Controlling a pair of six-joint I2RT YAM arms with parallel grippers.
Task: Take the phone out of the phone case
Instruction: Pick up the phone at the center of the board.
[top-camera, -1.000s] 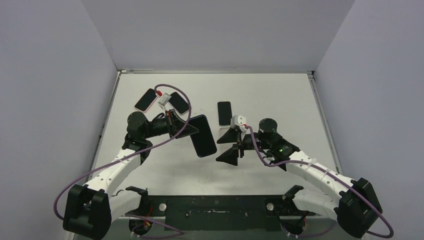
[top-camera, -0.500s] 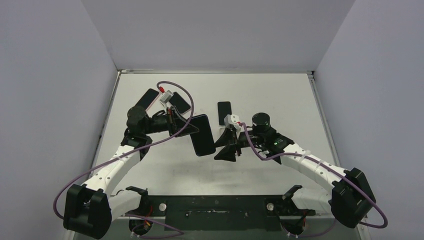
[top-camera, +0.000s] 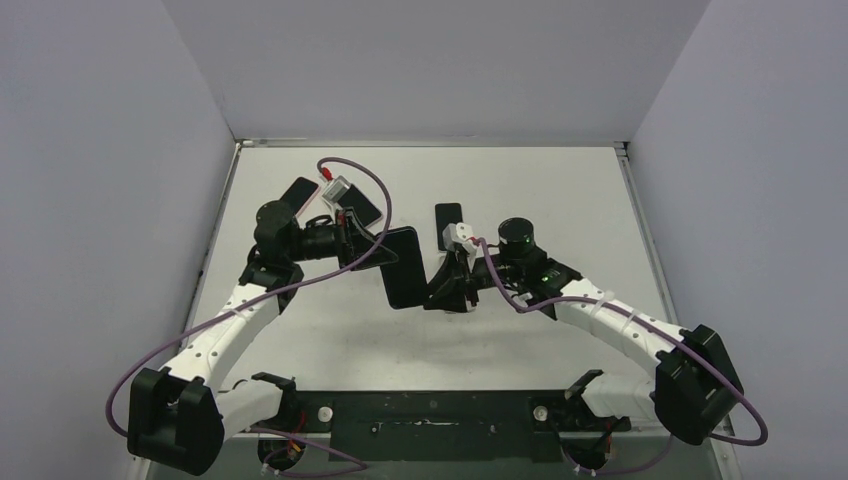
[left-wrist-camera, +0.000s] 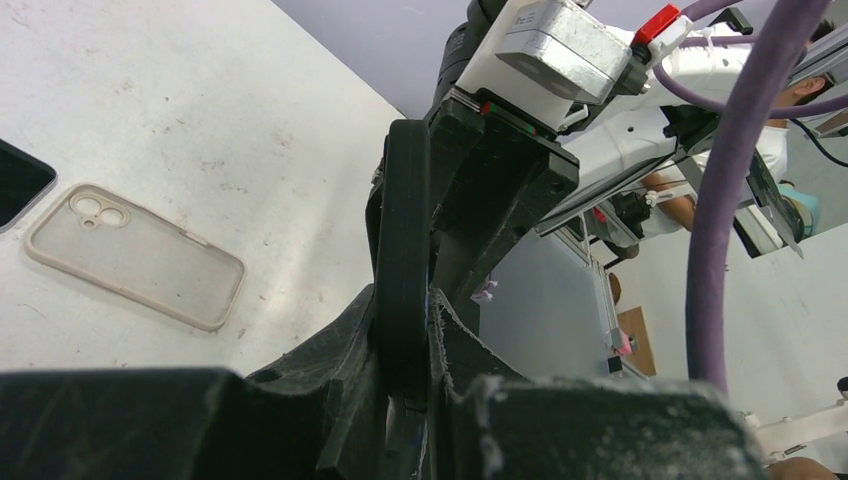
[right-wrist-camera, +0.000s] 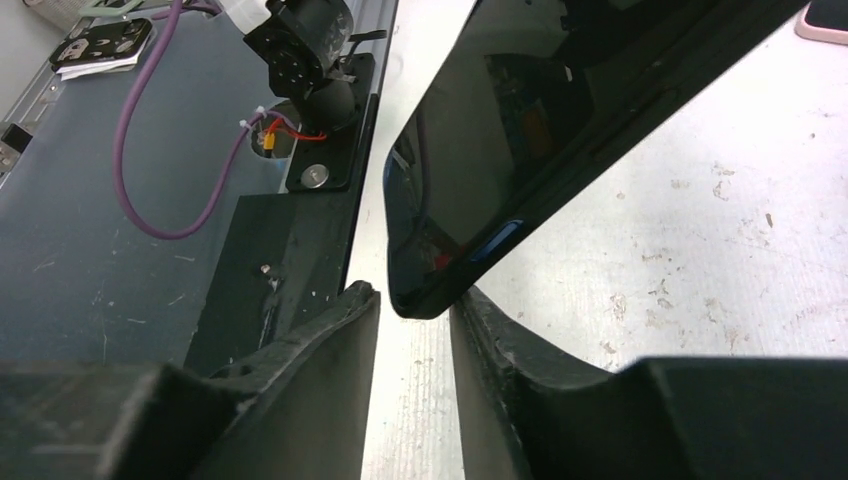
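Nearest the camera, the two arms rose from their bases at the bench's (top-camera: 560, 190) front edge and reached inward toward each other over the middle of the bench.

The left gripper (top-camera: 372, 257) held the phone (top-camera: 402, 268) off the bench. In the left wrist view the phone showed edge-on, its dark case (left-wrist-camera: 404, 220) forming a thick rim, and the jaws were pinching it from both faces at its lower end. From above, the phone hung between the two grippers, tilted, with its glossy screen facing up and toward the front.

The right gripper (right-wrist-camera: 415, 305) had come up against the phone's near right corner. In the right wrist view that corner sat between the two jaws. The jaws were narrowly spread around it: the right-hand one looked to be touching the case's edge, while a thin gap showed on the other side.

Farther back, a clear case (left-wrist-camera: 135, 270) lay flat on the bench, camera cut-outs visible, with the corner of a dark phone (top-camera: 449, 218) just beside it. At the far left, behind the left wrist, two more dark phones (top-camera: 296, 196) lay close together, partly hidden by the wrist camera and its purple cable (top-camera: 383, 205).
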